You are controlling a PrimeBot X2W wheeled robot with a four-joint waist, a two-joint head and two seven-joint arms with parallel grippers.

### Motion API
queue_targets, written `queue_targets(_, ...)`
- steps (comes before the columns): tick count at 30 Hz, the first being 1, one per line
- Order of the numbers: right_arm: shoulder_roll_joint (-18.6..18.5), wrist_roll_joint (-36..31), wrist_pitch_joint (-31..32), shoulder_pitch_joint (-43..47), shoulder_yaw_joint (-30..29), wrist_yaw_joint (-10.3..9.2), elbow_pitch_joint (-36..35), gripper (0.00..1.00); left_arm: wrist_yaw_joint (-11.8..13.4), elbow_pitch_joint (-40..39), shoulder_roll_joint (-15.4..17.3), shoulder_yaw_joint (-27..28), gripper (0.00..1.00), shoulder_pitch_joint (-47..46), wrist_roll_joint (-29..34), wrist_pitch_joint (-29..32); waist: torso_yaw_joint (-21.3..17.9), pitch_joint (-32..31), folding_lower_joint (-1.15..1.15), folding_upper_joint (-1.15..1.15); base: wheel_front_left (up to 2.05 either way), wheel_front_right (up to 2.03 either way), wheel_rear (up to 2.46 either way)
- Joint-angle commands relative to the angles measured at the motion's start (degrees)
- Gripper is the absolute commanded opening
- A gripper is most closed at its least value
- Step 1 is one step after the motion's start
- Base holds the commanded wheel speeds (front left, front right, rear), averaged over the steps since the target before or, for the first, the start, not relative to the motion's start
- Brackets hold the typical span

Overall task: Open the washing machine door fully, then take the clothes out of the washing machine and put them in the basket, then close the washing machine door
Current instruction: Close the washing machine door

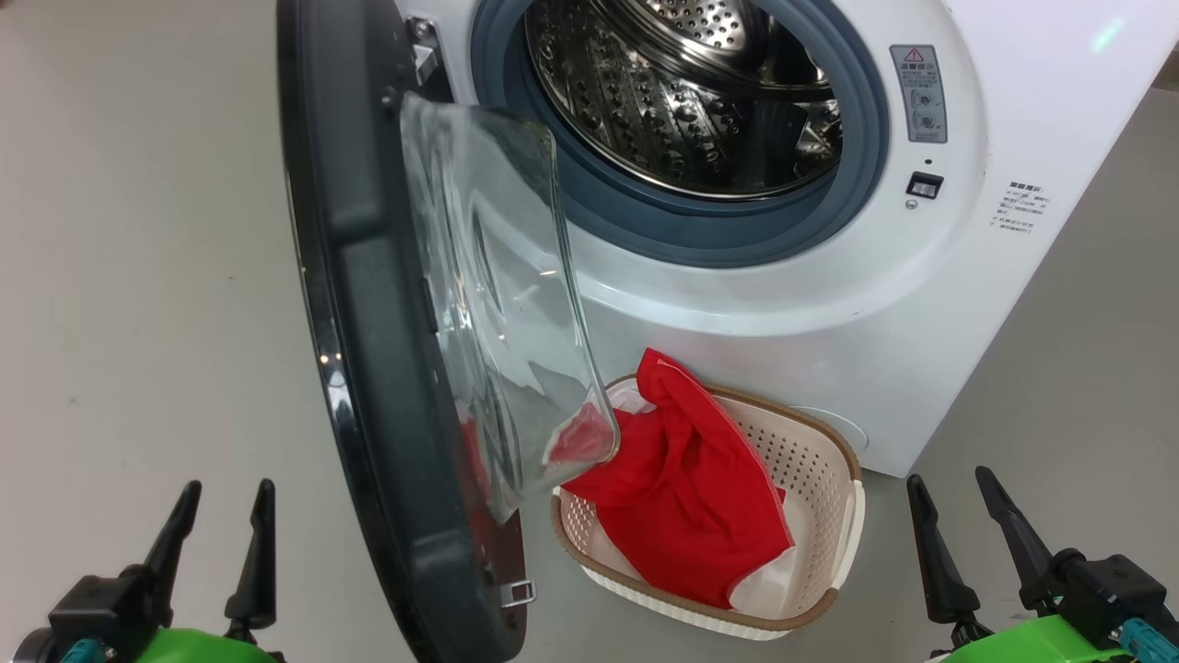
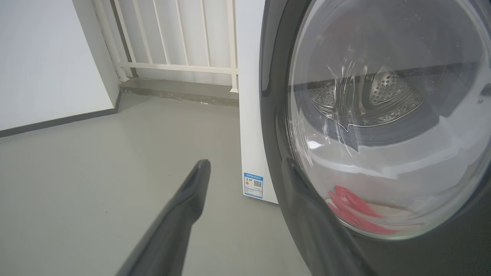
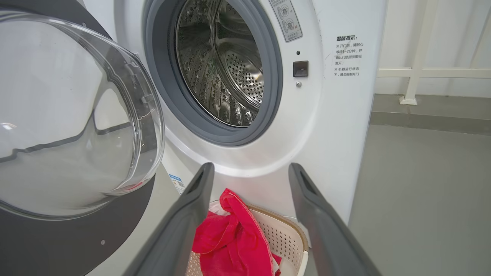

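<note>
clothes (image 1: 691, 497) in basket (image 1: 806, 460) | beside right pincer (image 1: 947, 476), not touching | jaws spread

The head camera is looking down at the washing machine door (image 1: 368, 276), the washing machine (image 1: 737, 295) and the basket (image 1: 820, 442). The left wrist camera is peering closely through the door's glass; the right one is facing all three from low.

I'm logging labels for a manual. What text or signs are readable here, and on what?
"温馨提示:": heading of the printed notice on the washing machine front; lines under it too small.
Grey warning label with red triangle: text too small.
Blue QR sticker on the machine's side: unreadable.
</note>
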Motion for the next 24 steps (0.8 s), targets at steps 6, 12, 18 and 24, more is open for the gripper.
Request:
queue_targets(6,-0.3,0.4,-0.4,-1.1,1.1,0.36,-1.3,1.0,-0.3,-2.1,1.3,2.0,1.0,-0.9,-0.6,-0.7,0.0,0.0,0.0,0.0,0.0,0.0,0.0)
queue_targets(12,-0.3,0.5,-0.4,-1.1,1.2,0.36,-1.2,1.0,-0.3,-3.9,1.1,2.2,0.0,-0.9,-2.4,-0.7,0.0,-0.1,0.0,0.0,0.0,0.0,0.0)
queue_targets(18,-0.3,0.6,-0.4,-1.2,1.3,0.36,-1.2,1.0,-0.3,-8.5,0.7,1.2,0.0,-0.5,-9.8,-0.7,0.0,-0.1,0.0,0.0,0.0,0.0,0.0)
queue_targets(24,-0.3,0.8,-0.4,-1.3,1.4,0.36,-1.1,1.0,-0.3,-14.9,4.2,-2.9,0.0,1.0,-14.7,-0.7,-0.2,-0.1,0.0,0.0,0.0,0.0,0.0)
